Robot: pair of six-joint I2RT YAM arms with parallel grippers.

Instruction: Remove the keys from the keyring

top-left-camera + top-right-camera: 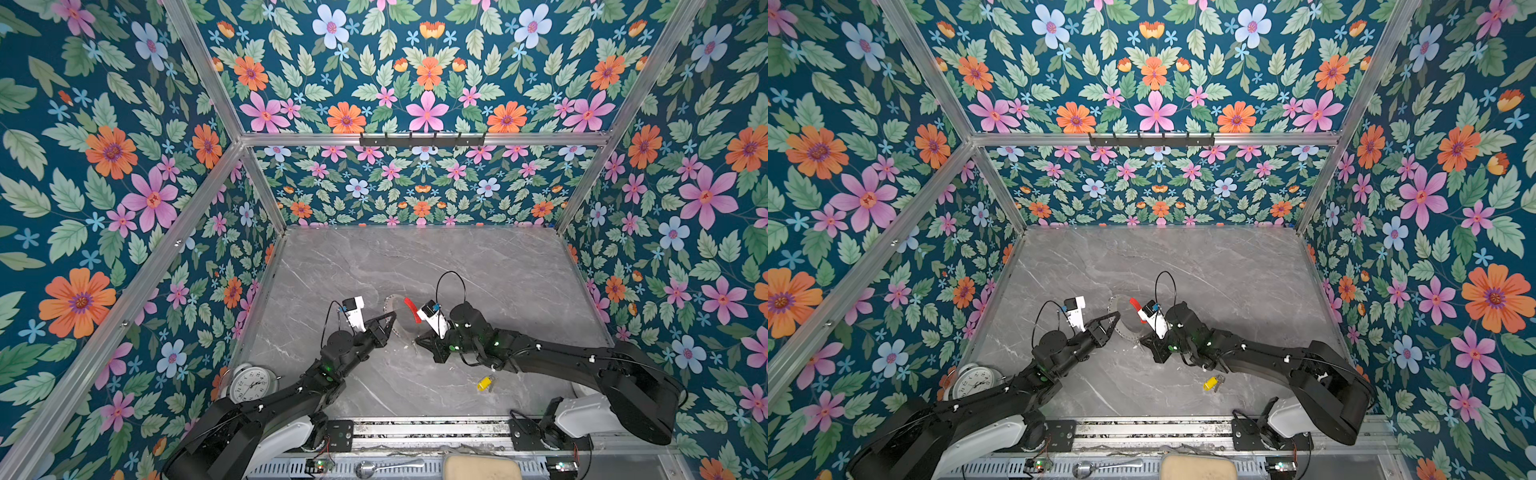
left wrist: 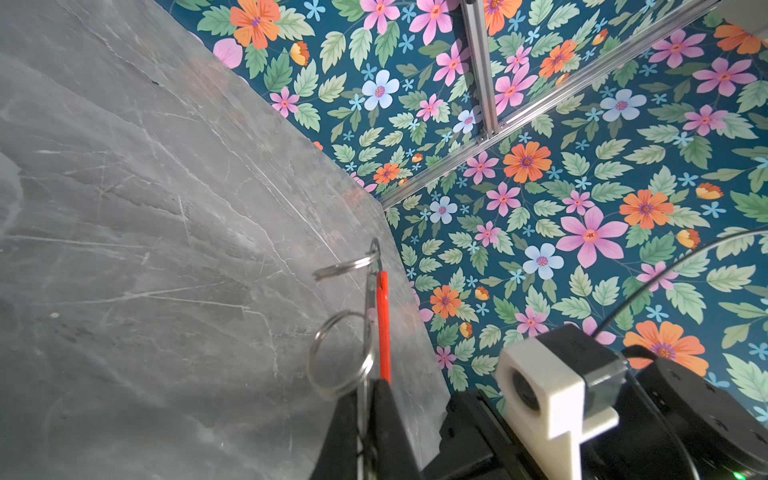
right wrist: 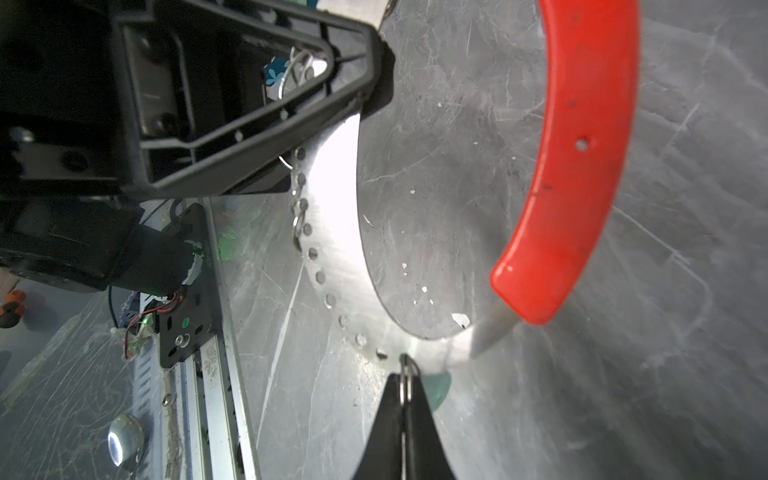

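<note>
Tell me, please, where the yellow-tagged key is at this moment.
In both top views the yellow-tagged key lies loose on the marble table, right of centre near the front edge, just in front of the right arm and apart from the keyring.

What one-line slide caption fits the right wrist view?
Right tool pinches a small ring at the edge of the keyring beside a mint tag; left tool clamps its holed rim.

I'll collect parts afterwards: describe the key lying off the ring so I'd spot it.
On the marble table, near the front edge beside the right arm, one key lies alone. Its tag is bright yellow, unlike the mint tag at the keyring.
</note>
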